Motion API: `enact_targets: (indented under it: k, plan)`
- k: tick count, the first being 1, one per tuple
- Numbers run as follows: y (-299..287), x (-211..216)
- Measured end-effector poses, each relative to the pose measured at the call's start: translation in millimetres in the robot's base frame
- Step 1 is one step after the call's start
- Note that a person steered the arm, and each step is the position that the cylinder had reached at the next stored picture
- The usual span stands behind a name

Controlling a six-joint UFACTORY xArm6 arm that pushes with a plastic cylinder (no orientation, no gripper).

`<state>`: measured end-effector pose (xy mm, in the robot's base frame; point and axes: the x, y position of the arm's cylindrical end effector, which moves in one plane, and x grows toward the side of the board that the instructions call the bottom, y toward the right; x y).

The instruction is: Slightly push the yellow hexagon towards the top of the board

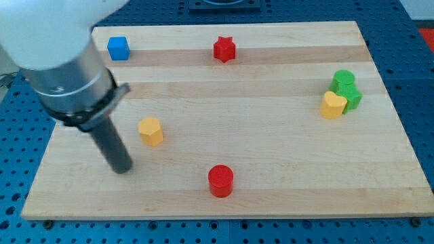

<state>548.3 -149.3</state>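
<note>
No gripper is fitted; the arm ends in a dark rod, so nothing is held; my tip (123, 169) is set on the wooden board (271, 169), just beside the yellow hexagon (150, 131) at its lower left, apparently not touching it; the arm is seen entering from the view's upper left, its rod slanting down to the right; the hexagon lies left of the board's centre; no writing can be read.

A blue cube (118, 48) and a red star (224, 49) lie near the top edge; a red cylinder (220, 181) sits near the bottom; a yellow heart (332, 106) touches two green blocks (347, 88) at the right.
</note>
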Motion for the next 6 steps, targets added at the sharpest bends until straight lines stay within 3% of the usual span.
enact_targets:
  k: [1, 2, 3, 4, 6]
  plan:
    - [57, -29]
    - [59, -26]
    - [45, -18]
    - [-12, 16]
    - [-45, -25]
